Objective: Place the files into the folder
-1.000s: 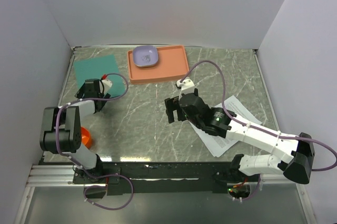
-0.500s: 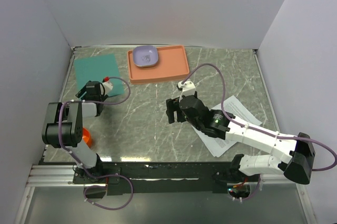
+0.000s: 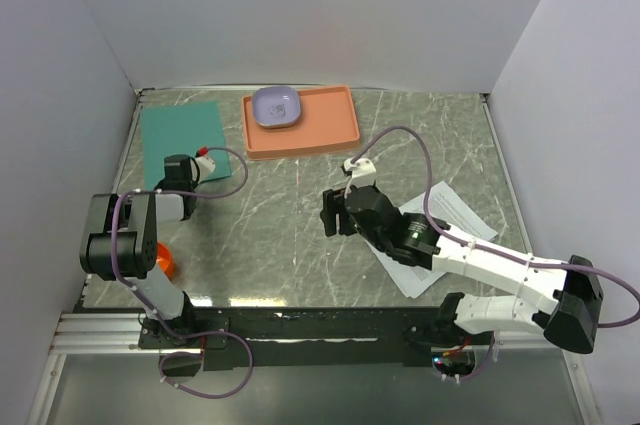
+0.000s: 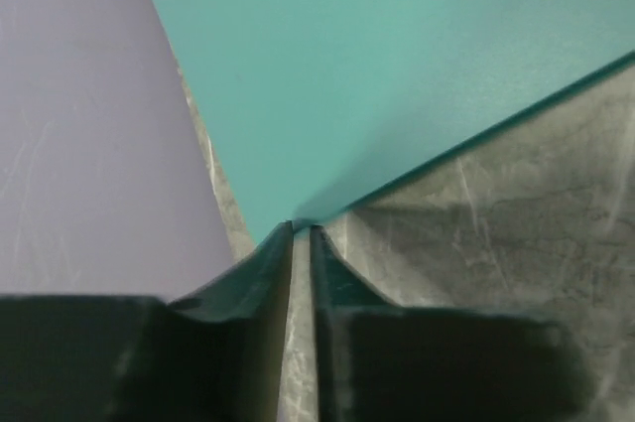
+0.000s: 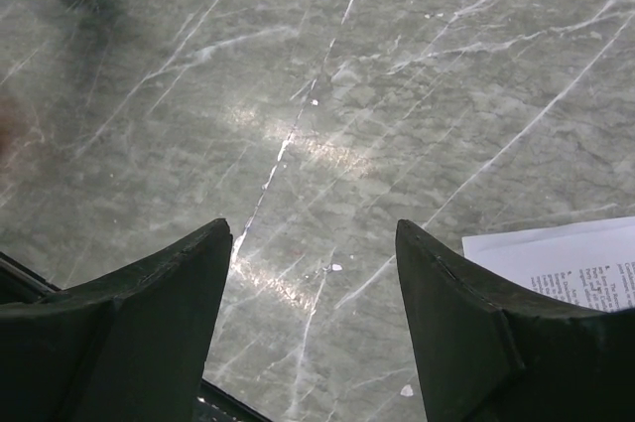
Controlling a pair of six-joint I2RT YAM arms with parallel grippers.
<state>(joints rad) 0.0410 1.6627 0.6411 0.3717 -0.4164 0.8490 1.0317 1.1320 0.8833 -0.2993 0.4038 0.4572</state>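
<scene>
Hovering over the surface (image 5: 347,94), the right tool (image 5: 313,228) stood spread, the files (image 5: 566,258) lying just beside it. The left tool (image 4: 301,228) was almost pressed together (a thin slit showed) at a corner of the folder (image 4: 397,74); whether it pinched that corner could not be told.

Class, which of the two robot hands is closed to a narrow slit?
The left hand, pinched nearly shut on the teal folder's corner; the right hand gapes wide above bare table beside the files.
</scene>
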